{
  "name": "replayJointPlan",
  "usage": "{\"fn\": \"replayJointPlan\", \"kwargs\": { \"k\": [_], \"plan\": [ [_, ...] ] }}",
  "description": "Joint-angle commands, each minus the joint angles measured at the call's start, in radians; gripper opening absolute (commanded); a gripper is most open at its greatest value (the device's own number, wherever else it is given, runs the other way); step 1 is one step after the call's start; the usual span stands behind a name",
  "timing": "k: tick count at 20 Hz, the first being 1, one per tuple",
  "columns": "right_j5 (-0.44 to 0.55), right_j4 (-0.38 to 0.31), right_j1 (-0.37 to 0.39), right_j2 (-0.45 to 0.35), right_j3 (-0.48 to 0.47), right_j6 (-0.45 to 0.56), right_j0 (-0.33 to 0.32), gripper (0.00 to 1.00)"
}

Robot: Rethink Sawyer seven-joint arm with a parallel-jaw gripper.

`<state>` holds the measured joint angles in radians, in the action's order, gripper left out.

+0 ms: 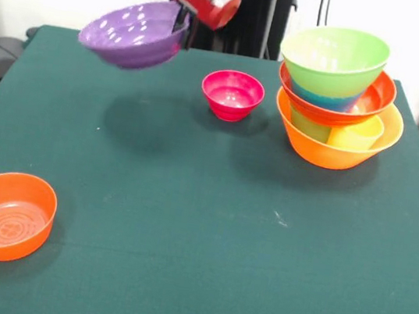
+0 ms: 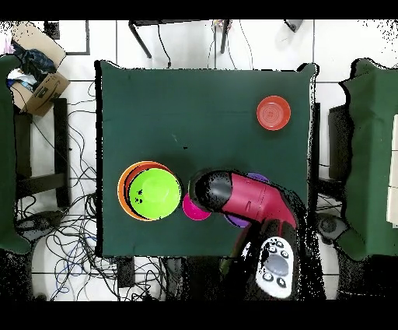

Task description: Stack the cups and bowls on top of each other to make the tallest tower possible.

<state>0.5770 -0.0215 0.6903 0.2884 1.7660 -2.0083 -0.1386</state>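
The gripper (image 1: pixel 183 25) holds the purple bowl (image 1: pixel 136 33) by its rim, fingers pinching it, tilted in the air above the desk (image 1: pixel 184 224). The small pink bowl (image 1: pixel 232 94) stands just beside it, between it and the tower (image 1: pixel 335 97). The small orange bowl (image 1: pixel 3 215) sits well apart from the tower.

Six bowls are showing in the front view: a purple bowl (image 1: pixel 136 33), a small pink bowl (image 1: pixel 232 94), a small orange bowl (image 1: pixel 3 214), and three sitting in the tower (image 1: pixel 337 97), namely a lime green bowl (image 1: pixel 334 59), a red-orange bowl (image 1: pixel 376 99) and a big orange bowl (image 1: pixel 336 154). Two cups, one green cup (image 1: pixel 309 124) and one yellow cup (image 1: pixel 356 136), are showing inside it.
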Motion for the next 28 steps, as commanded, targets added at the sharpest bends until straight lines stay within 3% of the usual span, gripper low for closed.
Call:
{"fn": "replayJointPlan", "kwargs": {
  "k": [1,12,21,28],
  "plan": [
    [0.207,-0.03,0.1,-0.075,-0.074,0.021,0.02,0.0],
    [0.369,0.001,0.107,-0.12,-0.19,-0.033,0.061,0.0],
    [0.346,0.029,0.083,-0.139,-0.195,-0.081,0.095,0.0],
    [0.333,0.034,0.076,-0.104,-0.214,-0.152,0.163,0.0]
  ]
}}
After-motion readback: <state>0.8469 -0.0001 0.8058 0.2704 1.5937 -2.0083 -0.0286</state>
